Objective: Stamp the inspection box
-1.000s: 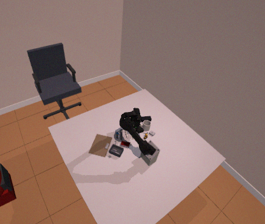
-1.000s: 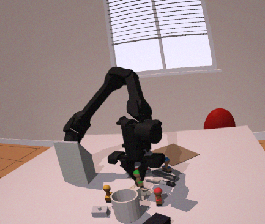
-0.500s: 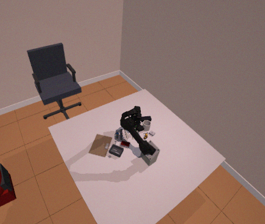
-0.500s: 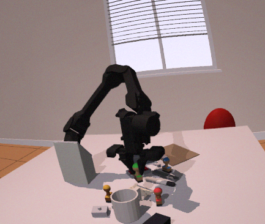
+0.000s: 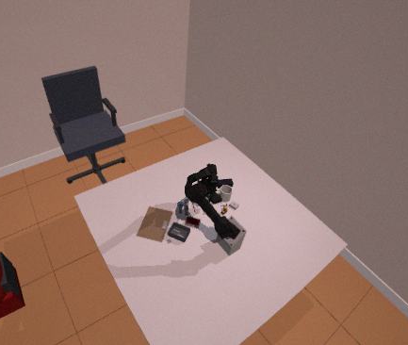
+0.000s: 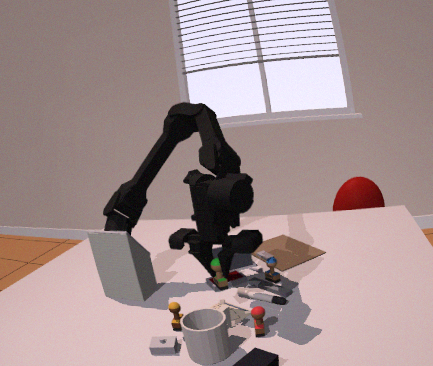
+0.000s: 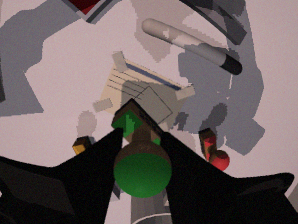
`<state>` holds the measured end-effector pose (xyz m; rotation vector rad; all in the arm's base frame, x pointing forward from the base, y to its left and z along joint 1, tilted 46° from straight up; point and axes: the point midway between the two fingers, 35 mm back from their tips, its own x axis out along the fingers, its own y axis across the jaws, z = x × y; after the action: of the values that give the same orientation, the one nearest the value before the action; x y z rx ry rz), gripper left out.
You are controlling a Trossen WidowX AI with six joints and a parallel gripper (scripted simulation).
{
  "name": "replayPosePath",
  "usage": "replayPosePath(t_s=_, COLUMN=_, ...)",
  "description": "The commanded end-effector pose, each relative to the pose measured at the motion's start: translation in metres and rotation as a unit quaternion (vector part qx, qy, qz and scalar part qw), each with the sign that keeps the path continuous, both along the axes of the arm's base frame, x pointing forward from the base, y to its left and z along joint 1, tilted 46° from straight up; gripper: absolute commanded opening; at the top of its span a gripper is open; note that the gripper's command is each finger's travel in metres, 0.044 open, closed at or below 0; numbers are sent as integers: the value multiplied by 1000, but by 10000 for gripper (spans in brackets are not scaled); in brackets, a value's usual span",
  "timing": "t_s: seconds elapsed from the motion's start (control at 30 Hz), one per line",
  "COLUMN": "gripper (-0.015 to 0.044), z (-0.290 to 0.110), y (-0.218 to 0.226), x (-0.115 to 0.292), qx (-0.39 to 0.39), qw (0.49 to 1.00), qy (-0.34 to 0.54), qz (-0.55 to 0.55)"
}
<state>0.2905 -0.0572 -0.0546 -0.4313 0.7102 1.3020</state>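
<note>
1 green-knobbed PASS stamp (image 7: 141, 163) clenched in my claw (image 6: 218, 267), upright over the card; grey mug (image 6: 205, 334) nr front.

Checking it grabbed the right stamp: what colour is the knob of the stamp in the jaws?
Green; the stamp knob shows best in the wrist view.

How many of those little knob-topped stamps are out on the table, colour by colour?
Green, held in the pincer: 1
Blue: 1
Red: 1
Yellow: 1
Total: 4
</note>
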Motion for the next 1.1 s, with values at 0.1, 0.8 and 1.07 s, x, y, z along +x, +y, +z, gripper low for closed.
replayPosePath(t_s=0.1, gripper=0, z=13, y=12, x=-23, qx=-3, qw=1000, qy=-3, qz=3)
replayPosePath(t_s=0.8, gripper=0, z=34, y=46, x=-84, qx=-2, qw=1000, qy=-3, qz=5)
replayPosePath(t_s=1.07, gripper=0, z=26, y=53, x=-82, qx=-3, qw=1000, qy=-3, qz=5)
